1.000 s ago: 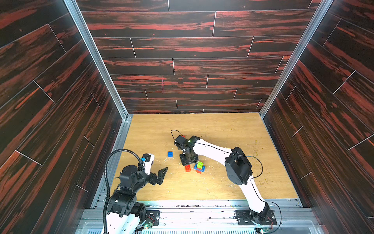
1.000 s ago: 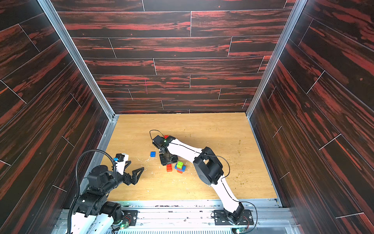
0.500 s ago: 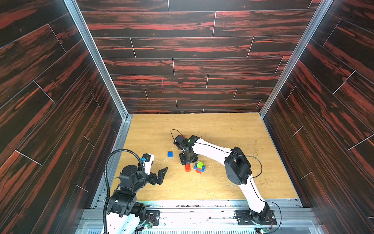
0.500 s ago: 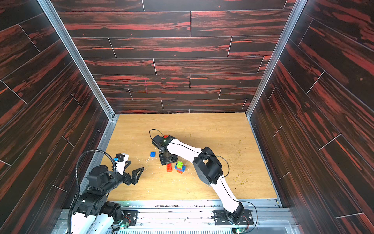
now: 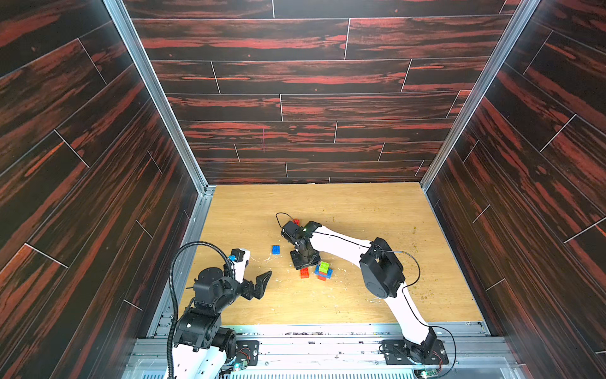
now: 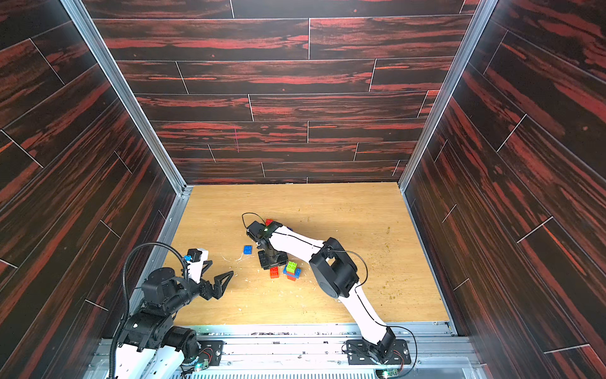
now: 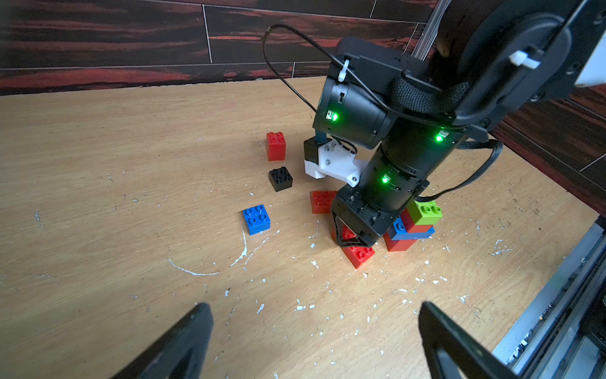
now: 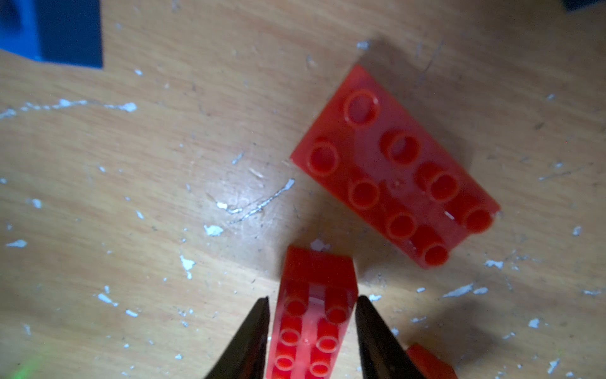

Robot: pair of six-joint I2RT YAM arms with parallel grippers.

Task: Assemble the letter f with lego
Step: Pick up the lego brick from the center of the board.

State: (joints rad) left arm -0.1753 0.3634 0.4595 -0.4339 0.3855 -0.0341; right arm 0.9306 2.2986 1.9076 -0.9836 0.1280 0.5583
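Note:
My right gripper [image 8: 313, 298] points straight down at the lego, jaws closing on the long sides of a red oblong brick [image 8: 314, 331] that stands on the wooden floor [image 5: 377, 229]. In the left wrist view that brick [image 7: 359, 254] sticks out from under the right gripper [image 7: 352, 239]. A second red oblong brick [image 8: 393, 167] lies loose just beyond it. Beside the gripper stands a small stack [image 5: 324, 270] of red and blue bricks topped with lime green [image 7: 424, 211]. My left gripper [image 7: 314, 310] hangs open and empty near the front left.
A blue square brick [image 5: 275, 249] lies alone left of the right gripper [image 5: 305, 259]. A black brick [image 7: 280, 178] and a tall red one [image 7: 275, 146] sit further back. Dark panelled walls close in three sides. White scuffs and crumbs dot the floor.
My right gripper's jaws have drawn in slightly around the red brick. Both arms stay where they were.

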